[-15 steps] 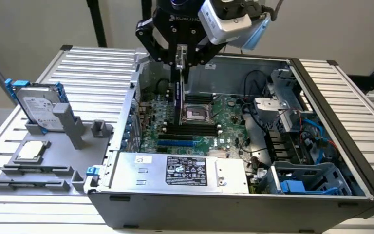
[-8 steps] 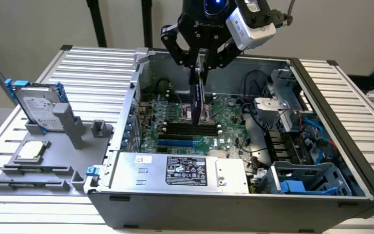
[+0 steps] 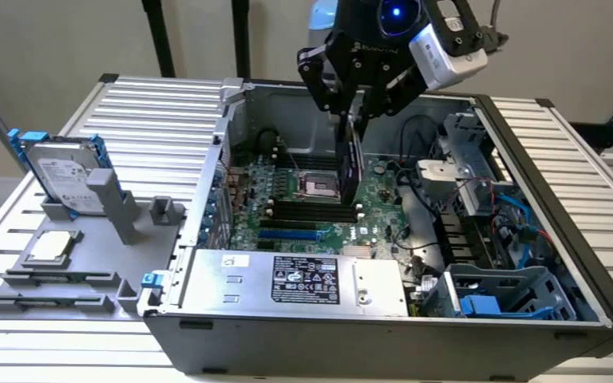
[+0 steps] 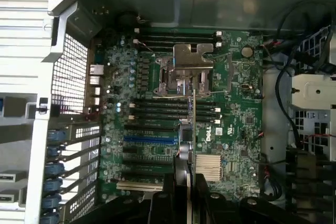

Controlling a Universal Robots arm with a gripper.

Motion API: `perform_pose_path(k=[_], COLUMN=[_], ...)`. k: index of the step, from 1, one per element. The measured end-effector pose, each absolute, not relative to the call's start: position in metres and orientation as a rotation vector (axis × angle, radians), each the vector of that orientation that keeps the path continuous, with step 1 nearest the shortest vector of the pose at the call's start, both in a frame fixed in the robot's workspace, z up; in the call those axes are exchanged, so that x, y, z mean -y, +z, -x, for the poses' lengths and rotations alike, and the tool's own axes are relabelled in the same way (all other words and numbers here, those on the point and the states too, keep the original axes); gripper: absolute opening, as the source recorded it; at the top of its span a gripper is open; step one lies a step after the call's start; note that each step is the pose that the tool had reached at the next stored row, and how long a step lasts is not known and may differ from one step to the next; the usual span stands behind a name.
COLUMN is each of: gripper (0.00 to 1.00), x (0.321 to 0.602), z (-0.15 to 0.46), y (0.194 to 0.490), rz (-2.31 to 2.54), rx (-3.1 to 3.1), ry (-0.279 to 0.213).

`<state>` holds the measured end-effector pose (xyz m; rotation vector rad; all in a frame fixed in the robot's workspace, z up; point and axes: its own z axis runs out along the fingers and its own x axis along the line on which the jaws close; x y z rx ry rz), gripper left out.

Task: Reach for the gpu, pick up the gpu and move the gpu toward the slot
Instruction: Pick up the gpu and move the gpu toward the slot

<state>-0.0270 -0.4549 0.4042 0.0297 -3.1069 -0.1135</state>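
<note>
The gripper hangs over the open case, its black fingers closed on the top edge of the gpu. In the exterior view the card hangs on edge below the fingers, a thin dark slab whose long axis runs down from the gripper toward the motherboard. Its lower end is near the board's middle, just beside the CPU socket on the exterior view's right. Whether the lower end touches the board cannot be told.

In the wrist view the gripper appears as dark fingers either side of the gpu, which is seen edge-on as a thin line running away from the camera toward the socket with its metal latch plate. That view also shows the black memory slots crossing behind the card, a blue slot, the finned heatsink beside the fingers, and the board flat below.

The exterior view alone shows the silver power supply at the case's near side, a blue drive cage, and, outside the case on the exterior view's left, a grey rack holding an upright hard drive with blue rails and a small square chip.
</note>
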Motion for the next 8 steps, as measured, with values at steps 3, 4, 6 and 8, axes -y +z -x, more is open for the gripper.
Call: perform_pose_path(k=[3,4,6,8], gripper=[0.26,0.26,0.26,0.26], x=[0.454,0.454,0.4539,0.4539], z=[0.022,0.0221,0.022,0.022], y=[0.4039,0.4039,0.4039,0.4039], rz=[-0.03,-0.029,-0.029,-0.029], rx=[3.104,3.104,3.104,3.104], ry=[-0.113,-0.113,-0.113,-0.113])
